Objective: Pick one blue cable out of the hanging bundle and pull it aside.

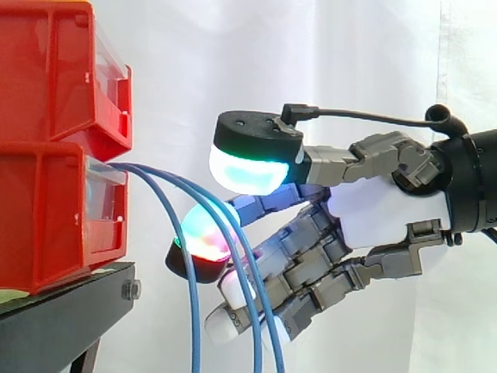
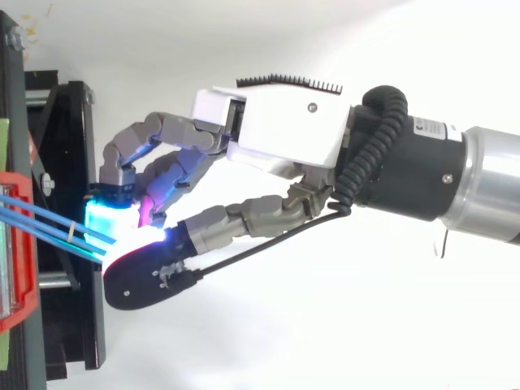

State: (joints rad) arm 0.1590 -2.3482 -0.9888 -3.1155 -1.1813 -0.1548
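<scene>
My hand [image 1: 380,214] is in among the thin blue cables [image 1: 193,326] hanging from the lower red plastic bin [image 1: 46,225]; I cannot tell if it grips one, so singling one out comes next.

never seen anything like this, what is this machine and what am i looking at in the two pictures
It is a robot arm ending in a robot hand; the coloured glow is its own. One picture is taken from the side, level with the work, the other from above. Red bins are stacked on a black stand before a white curtain. Blue cables come out of the lower bin and hang down. The robot hand is at them, but I cannot tell whether it grips one.
</scene>
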